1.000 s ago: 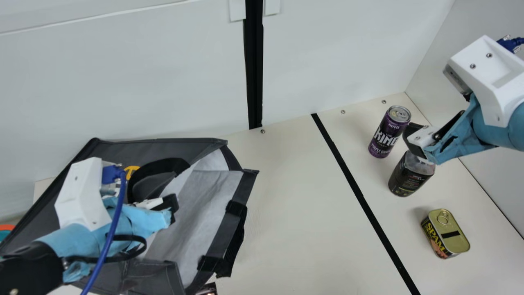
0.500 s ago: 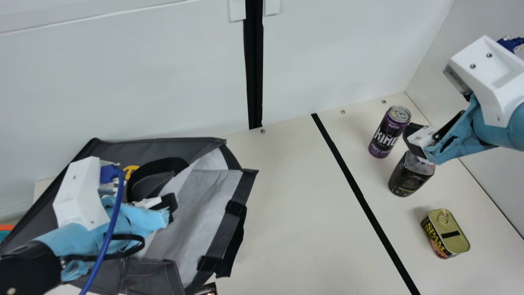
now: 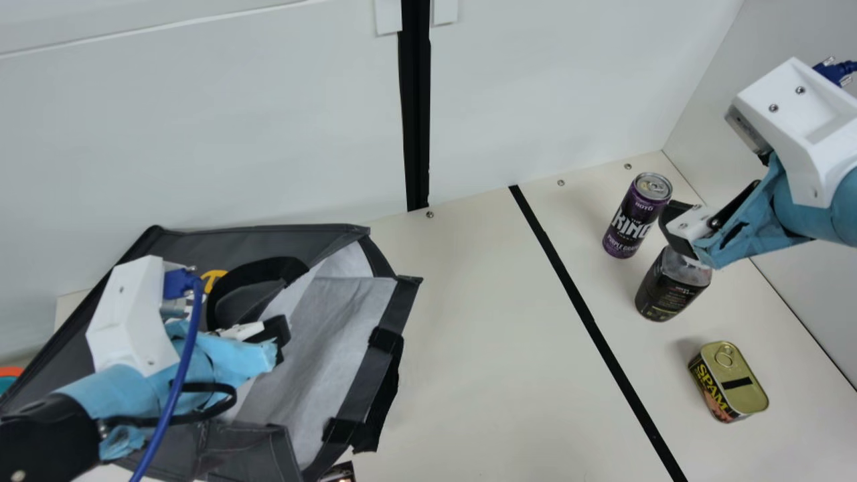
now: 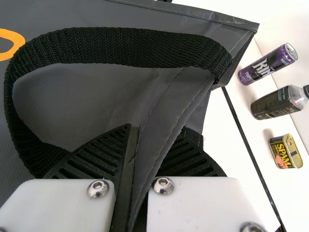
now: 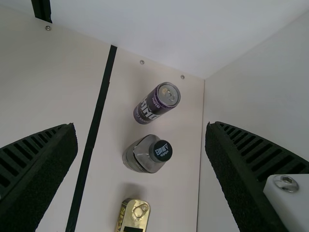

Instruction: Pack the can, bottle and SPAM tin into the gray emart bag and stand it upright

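Left hand [image 3: 280, 338] around gray bag's edge [image 4: 158, 140]

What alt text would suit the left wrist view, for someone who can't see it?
The left end effector pinches an edge of the gray bag, beside its looped black handle. Beyond, a purple drink can, a dark-labelled bottle and a SPAM tin sit on the table.

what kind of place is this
Probably a robot test or training booth: plain white wall panels, a cream table marked with black tape, and two robot arms facing a shopping bag.
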Robot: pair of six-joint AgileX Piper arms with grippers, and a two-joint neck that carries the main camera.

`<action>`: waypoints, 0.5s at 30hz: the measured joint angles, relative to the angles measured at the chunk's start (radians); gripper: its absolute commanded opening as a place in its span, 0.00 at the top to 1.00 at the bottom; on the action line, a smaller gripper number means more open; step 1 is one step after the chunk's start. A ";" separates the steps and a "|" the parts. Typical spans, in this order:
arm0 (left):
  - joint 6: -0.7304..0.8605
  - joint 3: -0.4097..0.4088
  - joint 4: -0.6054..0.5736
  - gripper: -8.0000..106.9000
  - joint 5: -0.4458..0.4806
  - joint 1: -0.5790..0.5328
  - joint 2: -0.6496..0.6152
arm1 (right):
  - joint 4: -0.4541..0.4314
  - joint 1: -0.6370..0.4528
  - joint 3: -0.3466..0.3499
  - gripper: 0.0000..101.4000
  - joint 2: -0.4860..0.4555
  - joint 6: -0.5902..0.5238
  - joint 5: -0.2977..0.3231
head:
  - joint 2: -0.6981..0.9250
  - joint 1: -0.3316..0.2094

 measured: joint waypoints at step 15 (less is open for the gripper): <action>0.000 0.000 0.000 1.00 0.000 0.000 0.000 | -0.015 0.014 0.014 0.06 -0.011 0.014 -0.010 | -0.002 0.000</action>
